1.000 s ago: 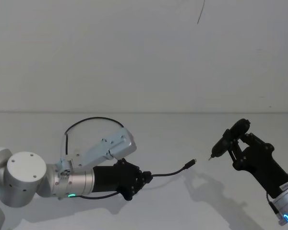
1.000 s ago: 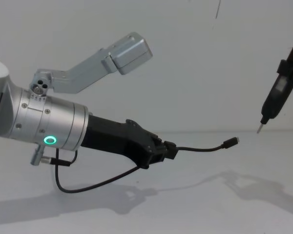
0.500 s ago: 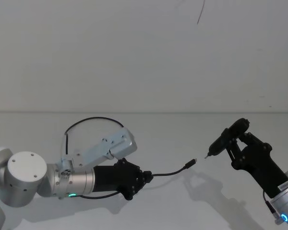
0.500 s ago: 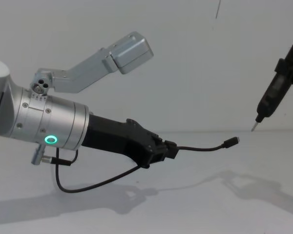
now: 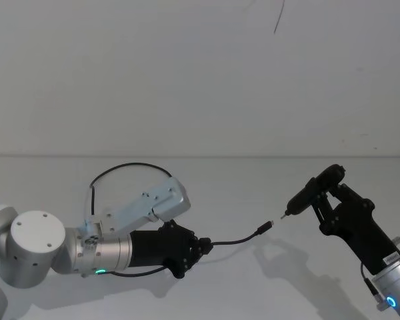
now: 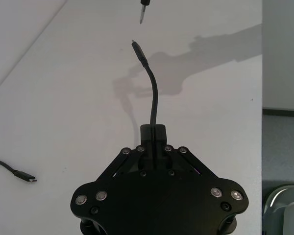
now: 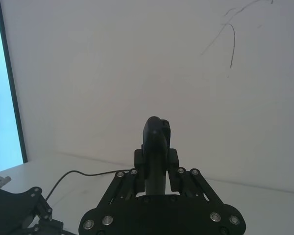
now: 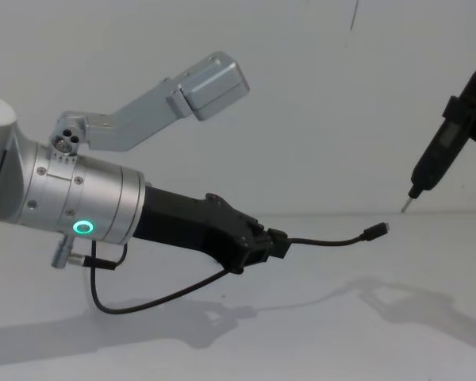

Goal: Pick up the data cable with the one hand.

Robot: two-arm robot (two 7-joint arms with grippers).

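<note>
Between the closed fingers of the left gripper, lifted clear of the white table: the data cable, clamped a little way behind one end. Ahead of the fingertips, a short free length, arching gently forward and ending in a small plug with a metal tip, held in the air. Behind and beneath the gripper, the remaining cord, sagging in a loop below the silver forearm with its green ring light, then sweeping in a wide arc across the tabletop on the far side of the arm. In the left wrist view, the other plug lying flat on the table, well off to one side of the gripper.

Just beyond the raised plug, near it but apart: the thin metal tip of a dark pen-like tool, slanted downward toward the plug. Clamped around that tool's body, the right gripper, jaws closed on it, reaching in from the robot's right. Behind everything, a plain pale wall.
</note>
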